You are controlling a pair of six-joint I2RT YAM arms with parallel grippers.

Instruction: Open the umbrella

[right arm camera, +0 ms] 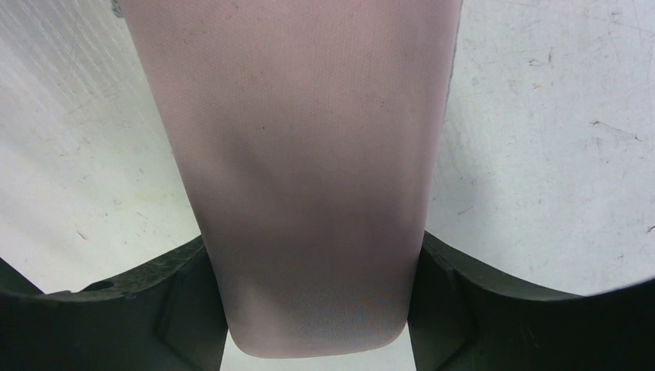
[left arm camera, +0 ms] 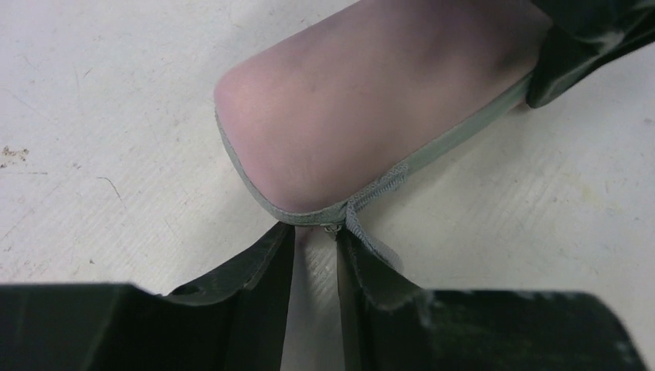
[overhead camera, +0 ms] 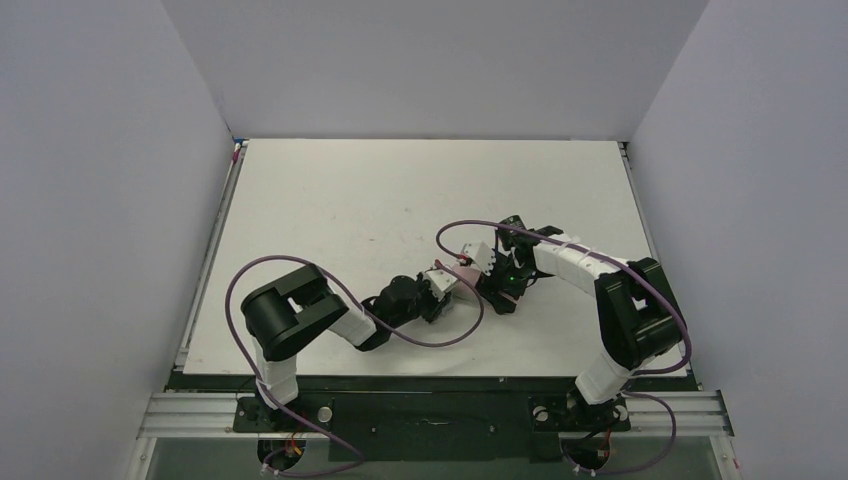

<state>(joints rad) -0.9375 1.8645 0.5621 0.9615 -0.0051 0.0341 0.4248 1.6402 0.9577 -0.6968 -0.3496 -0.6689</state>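
We are starting at the left, where the left gripper (overhead camera: 440,287) is reaching in from the near left toward the middle of the table (overhead camera: 330,200). In its wrist view its jaws are standing narrow, almost together. The tips are meeting the rounded end of the pink case (left arm camera: 363,100) right at the zipper pull (left arm camera: 333,226), where the grey zip tape (left arm camera: 432,151) is curving round the seam. We are not able to tell whether the pull is actually pinched or only sitting between the tips.

Moving right, the case is lying flat on the table with its seam looking closed. Its long axis is running from the left gripper, slightly far and rightward, to the right gripper (overhead camera: 492,268), so the two arms are facing each other along it. We are not seeing the umbrella anywhere, and we are judging that it is lying inside the closed case.

At the right, the right gripper is clamping the case across its width, one finger (right arm camera: 181,286) pressing on each long side and bracing that end. We are reading the coming move as a pull on the zip along the seam, away from the left end and toward the right gripper, with the left arm being the one nearer the pull
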